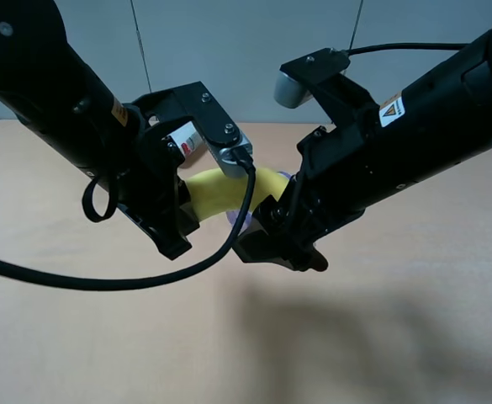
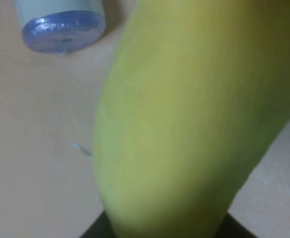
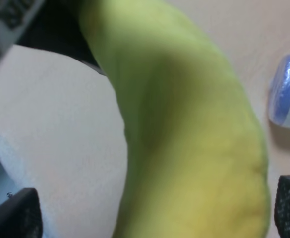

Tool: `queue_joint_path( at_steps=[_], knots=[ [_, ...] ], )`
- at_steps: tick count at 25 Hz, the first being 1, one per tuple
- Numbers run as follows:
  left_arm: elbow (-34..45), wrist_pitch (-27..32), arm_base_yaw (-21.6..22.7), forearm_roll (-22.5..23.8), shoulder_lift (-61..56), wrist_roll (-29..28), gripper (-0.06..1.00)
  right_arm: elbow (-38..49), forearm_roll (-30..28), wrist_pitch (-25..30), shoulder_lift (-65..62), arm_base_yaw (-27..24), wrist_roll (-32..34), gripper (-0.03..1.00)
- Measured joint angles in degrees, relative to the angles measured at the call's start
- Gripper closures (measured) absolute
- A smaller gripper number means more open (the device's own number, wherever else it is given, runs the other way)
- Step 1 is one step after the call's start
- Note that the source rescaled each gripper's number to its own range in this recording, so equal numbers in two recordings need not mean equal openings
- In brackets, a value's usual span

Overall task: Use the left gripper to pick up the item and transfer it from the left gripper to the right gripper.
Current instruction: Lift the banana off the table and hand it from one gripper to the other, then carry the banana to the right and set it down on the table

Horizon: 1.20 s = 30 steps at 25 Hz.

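The yellow banana [image 1: 224,189] hangs above the table between the two arms. My left gripper [image 1: 191,206] is shut on it, and in the left wrist view the banana [image 2: 184,124] fills most of the picture. My right gripper [image 3: 154,213] is open, with one black finger [image 3: 16,215] on each side of the banana [image 3: 184,148] and a gap to each. In the exterior high view the right gripper [image 1: 272,217] sits at the banana's right end.
A cream can with a purple end [image 2: 63,25] lies on the tan table [image 1: 380,337] beneath the arms, also seen as the can [image 3: 286,96] in the right wrist view. A white bottle [image 1: 187,139] shows behind the left arm. A black cable [image 1: 103,282] loops below the left arm.
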Motion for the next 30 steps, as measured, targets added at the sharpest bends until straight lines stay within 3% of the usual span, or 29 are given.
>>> queue_joint_path(
  at_steps=[1,3,6,15,21,30],
  knots=[
    [0.0,-0.17,0.0,0.0,0.0,0.0,0.94,0.0,0.14,-0.05,0.39,0.0,0.0,0.08],
    [0.0,-0.43,0.0,0.0,0.0,0.0,0.94,0.0,0.33,-0.12,0.76,0.0,0.0,0.34],
    [0.0,-0.43,0.0,0.0,0.0,0.0,0.94,0.0,0.33,-0.18,0.83,0.0,-0.21,0.96],
    [0.0,-0.76,0.0,0.22,0.0,0.0,0.94,0.0,0.33,-0.18,0.83,0.0,-0.26,0.95],
    [0.0,0.09,0.0,-0.38,0.0,0.0,0.61,0.0,0.39,-0.18,0.83,0.0,-0.28,0.95],
    [0.0,-2.54,0.0,0.04,0.0,-0.05,0.56,0.0,0.6,-0.32,0.83,0.0,-0.39,0.95]
  ],
)
